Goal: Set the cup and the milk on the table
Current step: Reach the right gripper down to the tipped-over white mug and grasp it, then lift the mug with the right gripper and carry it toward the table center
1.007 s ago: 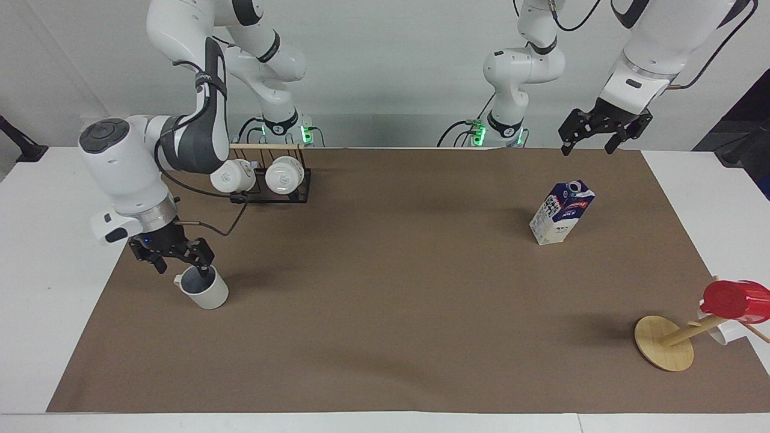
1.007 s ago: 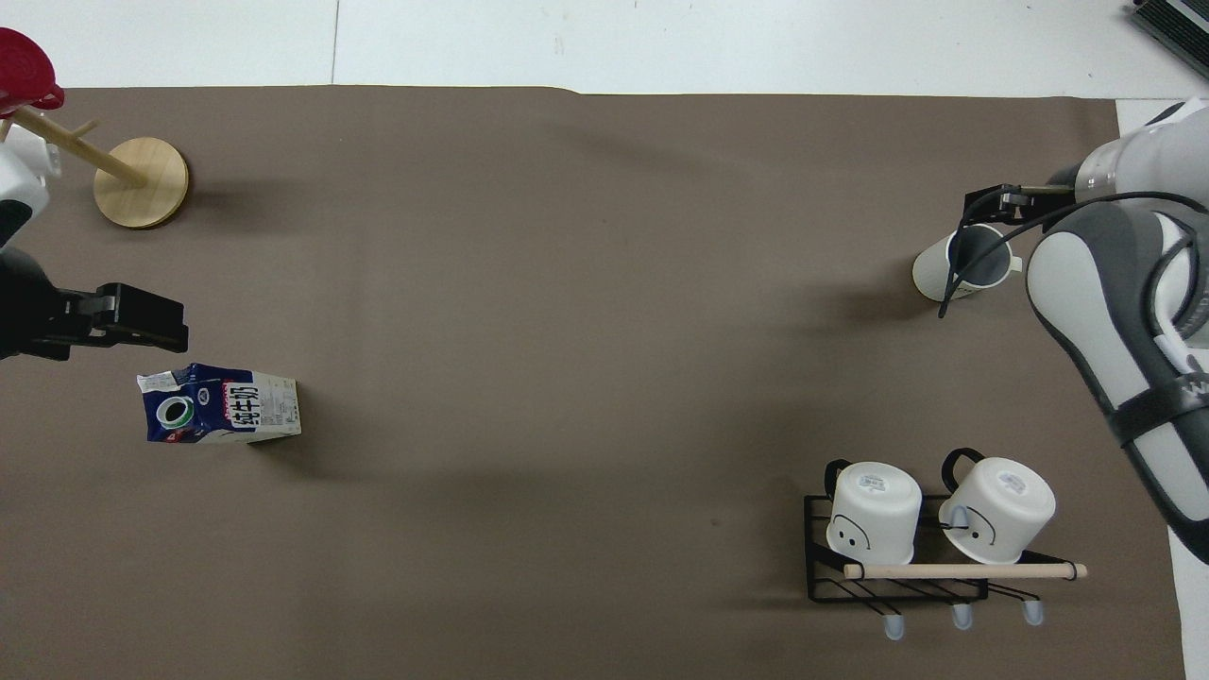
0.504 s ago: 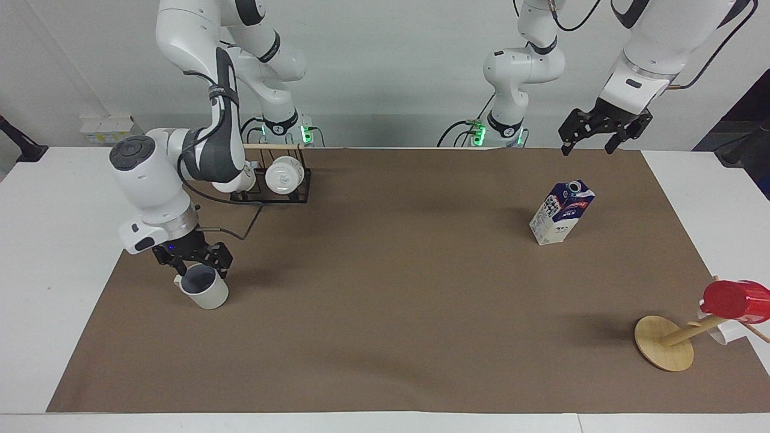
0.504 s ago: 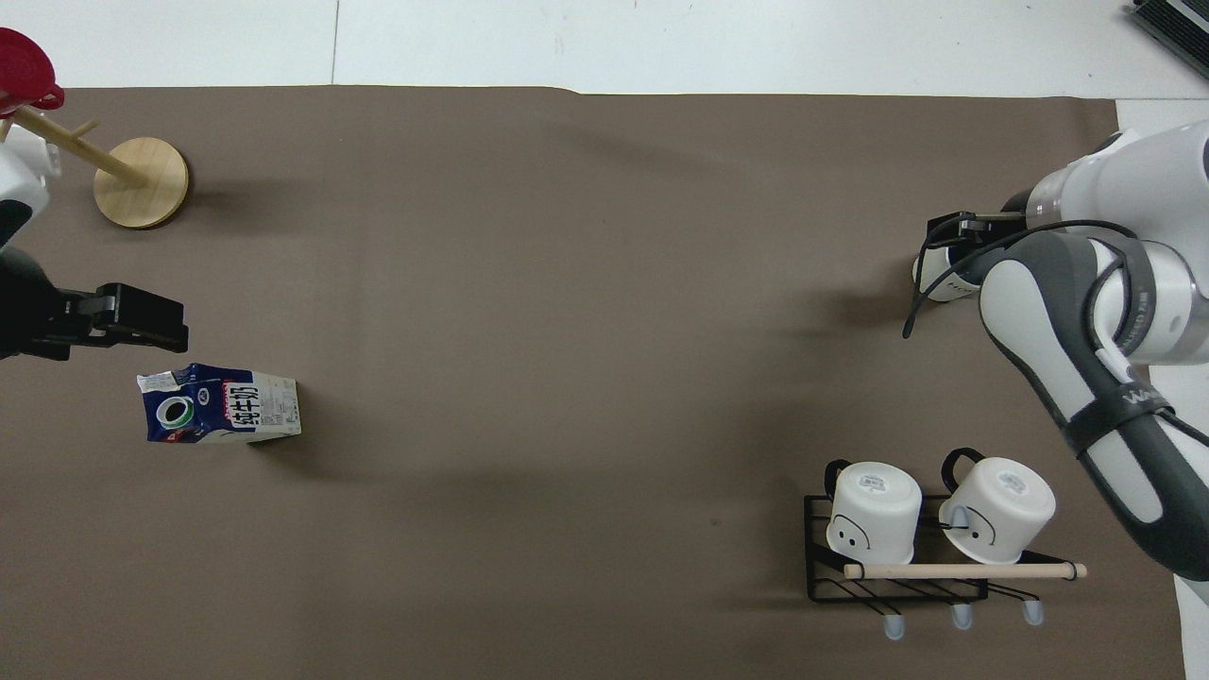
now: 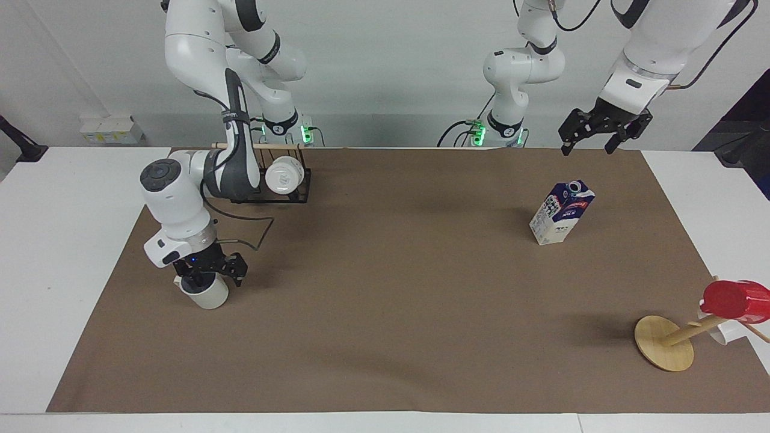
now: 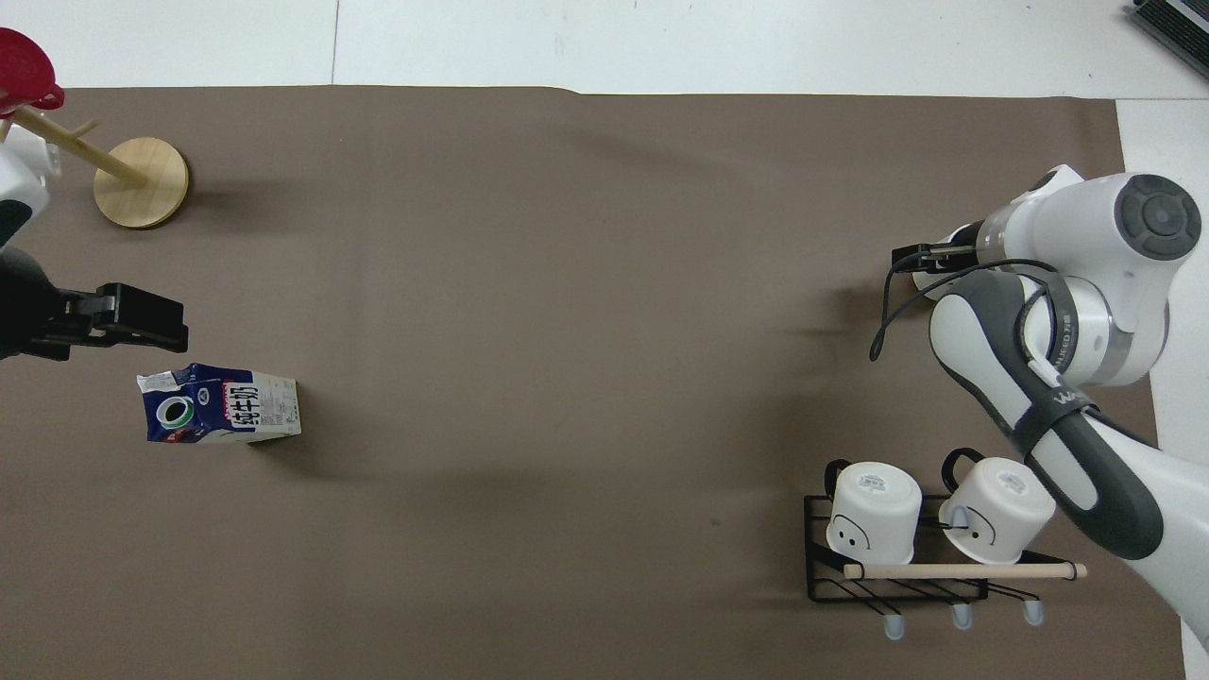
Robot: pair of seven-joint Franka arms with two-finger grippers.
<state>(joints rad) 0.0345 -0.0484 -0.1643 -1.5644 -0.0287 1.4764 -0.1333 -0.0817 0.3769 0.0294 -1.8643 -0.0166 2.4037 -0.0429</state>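
Observation:
The cream-white cup (image 5: 206, 294) stands upright on the table's brown sheet (image 5: 391, 288) toward the right arm's end. My right gripper (image 5: 212, 276) hangs low, right over the cup's mouth, fingers spread, holding nothing. In the overhead view the right arm's wrist (image 6: 1067, 274) hides most of the cup. The milk (image 5: 561, 213) stands upright on the sheet toward the left arm's end, and also shows in the overhead view (image 6: 222, 406). My left gripper (image 5: 598, 137) waits, open and empty, up in the air above the sheet's edge by the milk.
A black wire rack (image 5: 283, 180) with two white emblem mugs stands near the right arm's base. A wooden mug tree (image 5: 665, 343) carrying a glossy red cup (image 5: 734, 299) stands at the left arm's end, farther from the robots than the milk.
My right gripper has come down from higher up to just over the cup's mouth, the arm swinging with it. The cup has stayed in place. The left arm and the milk have not moved.

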